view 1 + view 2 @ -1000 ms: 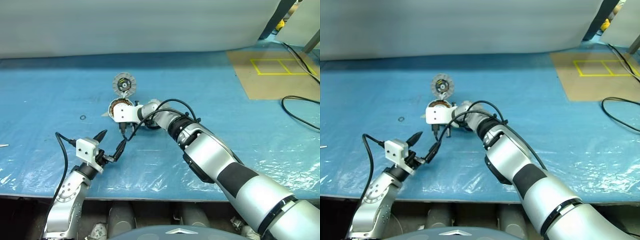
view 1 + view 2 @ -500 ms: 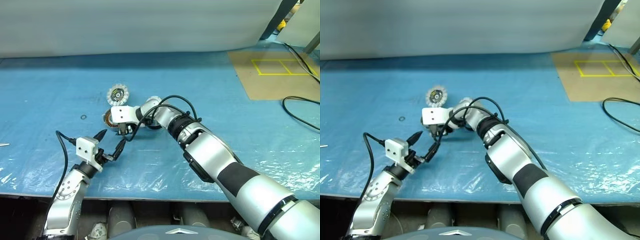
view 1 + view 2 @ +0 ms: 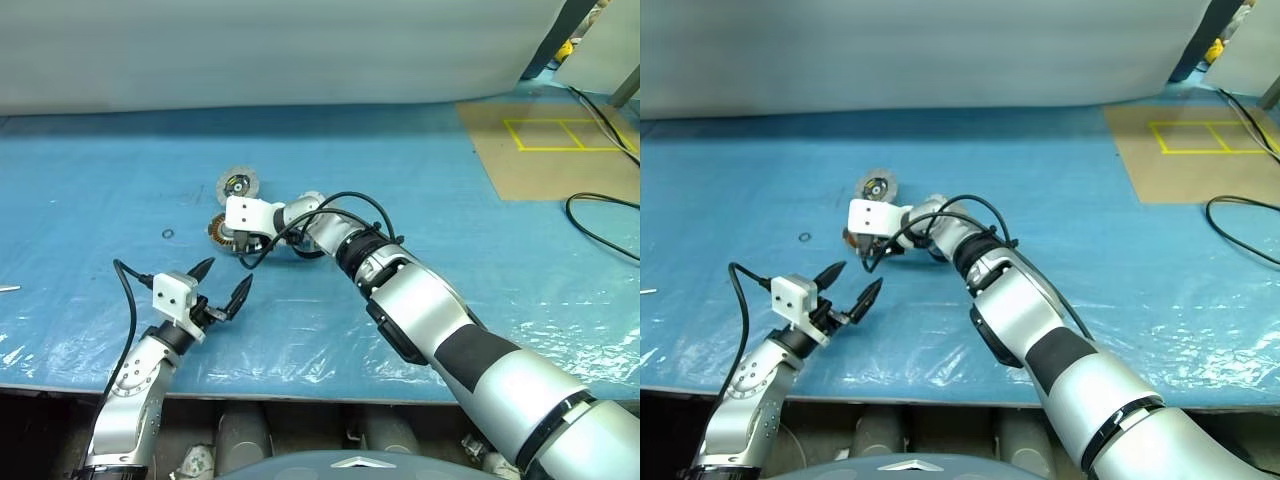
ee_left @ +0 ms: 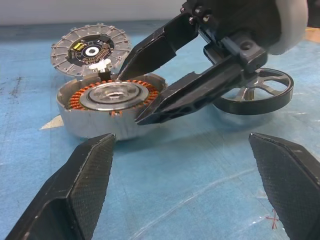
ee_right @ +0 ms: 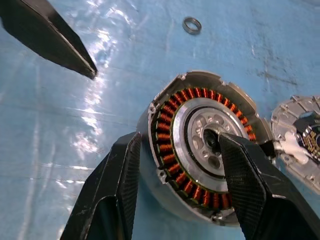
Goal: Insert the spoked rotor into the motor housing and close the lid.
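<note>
The right claw [image 4: 131, 95] was shut a second ago; now its fingers are apart, with nothing between them, over the motor housing [image 4: 102, 111]. The lid [image 3: 238, 184] stood tilted up; it is still tilted behind the housing.

Blue plastic sheet [image 3: 120, 180] spread wrinkled and glossy over the bench. Small dark ring [image 3: 166, 235] lying flat on it at nine o'clock. Brown board [image 3: 540, 170] with yellow taped rectangles [image 3: 565, 133] at two o'clock. Black cable [image 3: 600, 220] looping at three o'clock. Pale sheeting [image 3: 280, 50] hanging across twelve o'clock.
</note>
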Motion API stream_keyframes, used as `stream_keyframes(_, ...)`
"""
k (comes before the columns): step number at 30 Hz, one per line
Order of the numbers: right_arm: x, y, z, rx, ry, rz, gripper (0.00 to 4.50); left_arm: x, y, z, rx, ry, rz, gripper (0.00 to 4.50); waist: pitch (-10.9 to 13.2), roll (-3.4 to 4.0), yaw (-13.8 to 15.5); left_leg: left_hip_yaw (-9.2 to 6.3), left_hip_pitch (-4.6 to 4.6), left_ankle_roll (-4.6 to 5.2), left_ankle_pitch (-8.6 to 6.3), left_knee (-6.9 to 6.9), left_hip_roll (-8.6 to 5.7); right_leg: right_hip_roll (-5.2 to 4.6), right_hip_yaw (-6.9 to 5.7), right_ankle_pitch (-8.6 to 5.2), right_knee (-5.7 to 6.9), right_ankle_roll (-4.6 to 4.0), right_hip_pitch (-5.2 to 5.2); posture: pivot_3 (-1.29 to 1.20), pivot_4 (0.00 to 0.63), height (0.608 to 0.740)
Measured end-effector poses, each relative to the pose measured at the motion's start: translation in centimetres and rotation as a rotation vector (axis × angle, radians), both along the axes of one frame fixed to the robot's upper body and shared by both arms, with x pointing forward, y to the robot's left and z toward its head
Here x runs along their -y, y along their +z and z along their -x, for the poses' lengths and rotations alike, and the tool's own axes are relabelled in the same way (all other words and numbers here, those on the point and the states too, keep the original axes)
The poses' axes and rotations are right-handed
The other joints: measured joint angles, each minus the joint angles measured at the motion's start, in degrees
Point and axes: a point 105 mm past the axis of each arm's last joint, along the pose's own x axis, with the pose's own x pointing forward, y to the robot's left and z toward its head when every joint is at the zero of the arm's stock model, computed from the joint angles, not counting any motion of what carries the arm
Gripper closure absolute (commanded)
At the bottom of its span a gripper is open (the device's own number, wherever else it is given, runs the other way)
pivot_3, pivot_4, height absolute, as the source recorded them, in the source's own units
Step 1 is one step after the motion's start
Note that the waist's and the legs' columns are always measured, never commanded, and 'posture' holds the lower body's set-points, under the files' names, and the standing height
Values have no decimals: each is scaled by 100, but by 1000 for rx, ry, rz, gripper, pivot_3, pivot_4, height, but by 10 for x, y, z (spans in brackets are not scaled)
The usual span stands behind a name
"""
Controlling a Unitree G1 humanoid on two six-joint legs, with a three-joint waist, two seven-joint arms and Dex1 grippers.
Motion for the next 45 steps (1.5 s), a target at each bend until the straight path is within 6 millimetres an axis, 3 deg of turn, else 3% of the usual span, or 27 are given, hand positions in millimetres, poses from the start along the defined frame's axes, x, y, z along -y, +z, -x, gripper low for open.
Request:
stream_keyframes(11, 4, -9, -1, 3, -14, 61, 1902, -1, -4, 3, -16, 8, 0, 0, 0, 0, 0, 1, 2, 0, 0, 0, 0, 0, 1, 0, 1, 0, 1, 0, 150, 740)
stream_keyframes(15, 4, -8, 1, -31, -15, 49, 1092, -2, -4, 3, -17, 9, 0, 0, 0, 0, 4, 1, 2, 0, 0, 0, 0, 0, 1, 0, 1, 0, 1, 0, 150, 740)
stream_keyframes(24, 4, -9, 0, -23, -22, 48, 1092, -1, -4, 3, -17, 7, 0, 0, 0, 0, 3, 1, 1, 0, 0, 0, 0, 0, 1, 0, 0, 0, 1, 0, 150, 740)
stream_keyframes(45, -3, -12, -1, 282, 87, 178, 1092, -1, -8, 4, -36, 15, 5, 0, 1, 1, -27, 1, 1, -1, 0, -1, 1, 1, 1, 0, 0, 0, 0, 0, 150, 740)
